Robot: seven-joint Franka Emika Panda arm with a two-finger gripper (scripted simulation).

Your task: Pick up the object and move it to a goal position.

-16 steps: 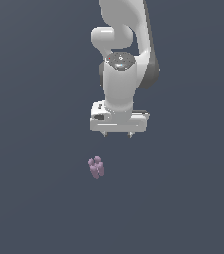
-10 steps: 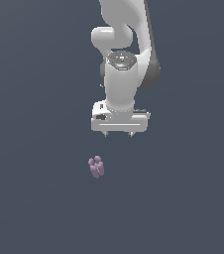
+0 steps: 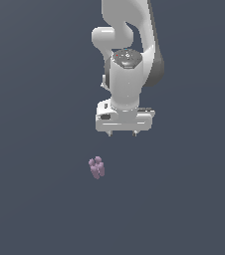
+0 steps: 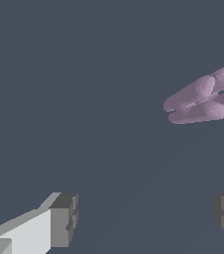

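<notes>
The object [image 3: 97, 168] is a small pale pinkish-purple lumpy cluster lying on the dark grey floor. It sits below and toward the exterior view's left of my white gripper [image 3: 122, 133]. The gripper hangs above the floor, apart from the object, with only its short fingertips showing under the hand. In the wrist view the object [image 4: 204, 98] lies ahead of the fingers and off to one side. The two fingertips [image 4: 63, 220] stand wide apart with nothing between them. The gripper [image 4: 146, 218] is open and empty.
The arm's white links and grey wrist [image 3: 129, 64] rise above the gripper. The plain dark grey floor [image 3: 35, 199] fills the rest of both views.
The gripper has come a little toward the exterior view's right. The object has not moved.
</notes>
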